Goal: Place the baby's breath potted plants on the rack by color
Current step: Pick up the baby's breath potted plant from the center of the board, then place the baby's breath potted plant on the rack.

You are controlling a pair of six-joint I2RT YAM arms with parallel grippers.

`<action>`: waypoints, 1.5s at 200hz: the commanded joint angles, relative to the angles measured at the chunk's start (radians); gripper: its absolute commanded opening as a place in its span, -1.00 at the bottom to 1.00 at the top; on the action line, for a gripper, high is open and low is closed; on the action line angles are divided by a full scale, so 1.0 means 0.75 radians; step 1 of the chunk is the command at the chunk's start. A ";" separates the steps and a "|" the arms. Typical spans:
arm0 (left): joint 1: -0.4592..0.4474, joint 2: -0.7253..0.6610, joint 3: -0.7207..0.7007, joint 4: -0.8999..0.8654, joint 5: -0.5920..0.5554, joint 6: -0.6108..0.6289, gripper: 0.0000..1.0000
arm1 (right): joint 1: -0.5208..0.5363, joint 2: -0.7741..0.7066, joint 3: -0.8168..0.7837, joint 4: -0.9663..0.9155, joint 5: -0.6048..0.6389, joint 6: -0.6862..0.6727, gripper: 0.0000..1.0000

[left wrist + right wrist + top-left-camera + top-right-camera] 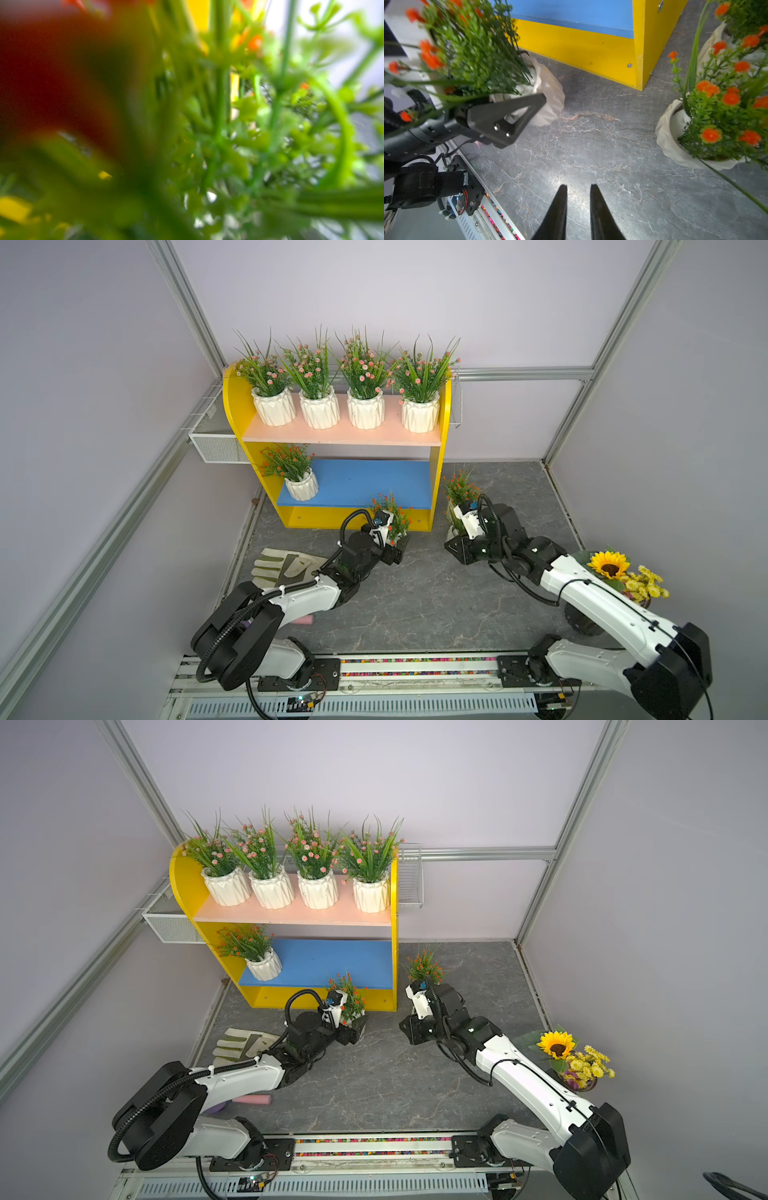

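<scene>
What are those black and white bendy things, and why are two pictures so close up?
They are two robot arms. Two pictures look down from above; two come from cameras on the wrists, so plants look huge. The rack has four pots of pink flowers on top and one pot of orange flowers on the blue shelf. Three more pots of orange flowers stand on the table. The left hand reaches around one of them; I can't tell if it squeezes. The right hand is empty, slightly open. A glove and sunflowers sit nearby.
</scene>
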 commanded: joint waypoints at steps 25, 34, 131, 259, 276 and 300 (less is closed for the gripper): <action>0.095 -0.048 0.115 0.063 -0.107 -0.009 -0.25 | -0.022 -0.051 -0.087 -0.009 0.018 0.038 -0.52; 0.109 -0.050 0.132 0.048 -0.125 -0.002 -0.26 | -0.022 -0.055 -0.093 -0.006 0.016 0.041 -0.52; 0.323 -0.089 0.293 -0.058 -0.107 -0.023 -0.29 | -0.028 -0.068 -0.128 0.019 0.009 0.060 -0.52; 0.465 0.028 0.430 -0.027 -0.016 -0.035 -0.36 | -0.033 -0.090 -0.146 0.007 0.020 0.059 -0.52; 0.465 0.018 0.413 0.007 -0.008 -0.033 -0.36 | -0.037 -0.088 -0.143 0.008 0.020 0.057 -0.52; 0.464 0.014 0.424 0.014 -0.008 -0.010 -0.36 | -0.037 -0.078 -0.138 0.016 0.007 0.057 -0.53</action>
